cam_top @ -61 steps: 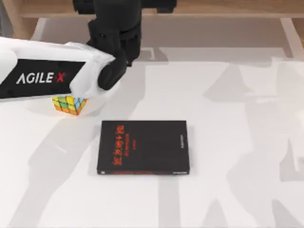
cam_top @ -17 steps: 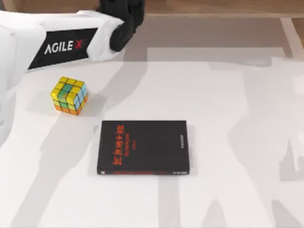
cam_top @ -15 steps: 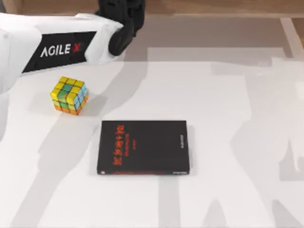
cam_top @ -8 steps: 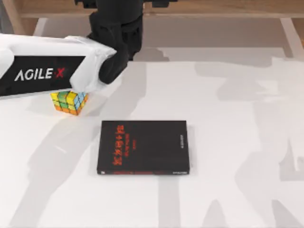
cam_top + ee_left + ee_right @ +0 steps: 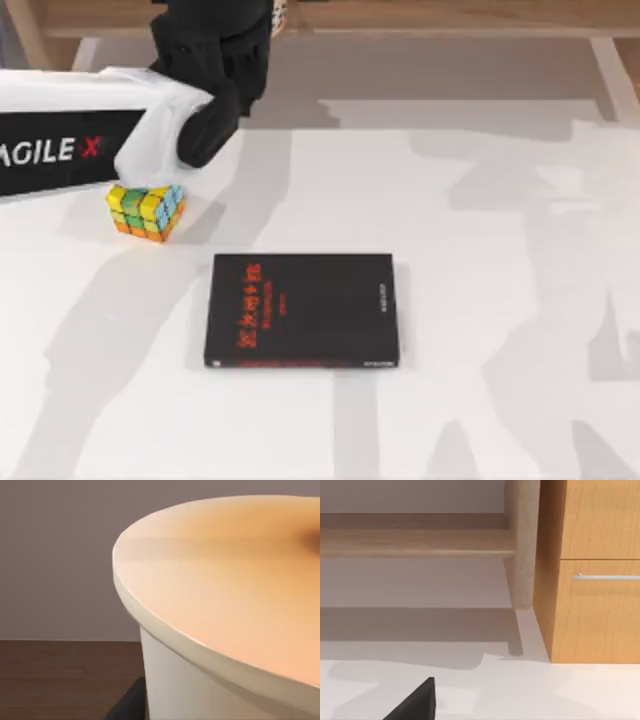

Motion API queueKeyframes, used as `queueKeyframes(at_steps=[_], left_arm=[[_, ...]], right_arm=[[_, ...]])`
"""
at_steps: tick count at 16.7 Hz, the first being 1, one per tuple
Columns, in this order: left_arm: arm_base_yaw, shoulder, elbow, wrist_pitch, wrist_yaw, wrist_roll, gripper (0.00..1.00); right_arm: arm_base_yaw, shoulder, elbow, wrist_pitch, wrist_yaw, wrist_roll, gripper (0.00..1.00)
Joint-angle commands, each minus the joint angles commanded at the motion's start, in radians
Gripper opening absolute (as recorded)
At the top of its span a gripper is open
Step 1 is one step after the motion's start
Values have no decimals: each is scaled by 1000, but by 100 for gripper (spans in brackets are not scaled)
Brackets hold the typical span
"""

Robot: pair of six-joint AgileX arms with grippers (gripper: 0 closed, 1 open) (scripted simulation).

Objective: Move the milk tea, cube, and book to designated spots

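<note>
Over the surface's (image 5: 500,300) far-left edge, left arm (image 5: 90,140) lifts a pale cup (image 5: 225,630), fingers unseen; cube (image 5: 146,211) waits

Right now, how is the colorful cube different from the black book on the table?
The cube is blocky and stands tall, while the black book lies flat and low. The cube is covered in yellow, green, light blue and orange squares; the black book is plain dark with red lettering. The cube takes up far less table than the black book, and sits to its upper left, apart from it. Both rest on the table, held by nothing.
</note>
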Motion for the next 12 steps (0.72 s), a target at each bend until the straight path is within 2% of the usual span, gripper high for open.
queueKeyframes(at_steps=[3,9,12], left_arm=[[126,-98,-101,0,159,-20,0],[482,-248,-349,45,644,-26,0],[670,-231,-435,90,835,-8,0]], right_arm=[[0,0,0,0,0,0,100],[0,0,0,0,0,0,100],[0,0,0,0,0,0,100]])
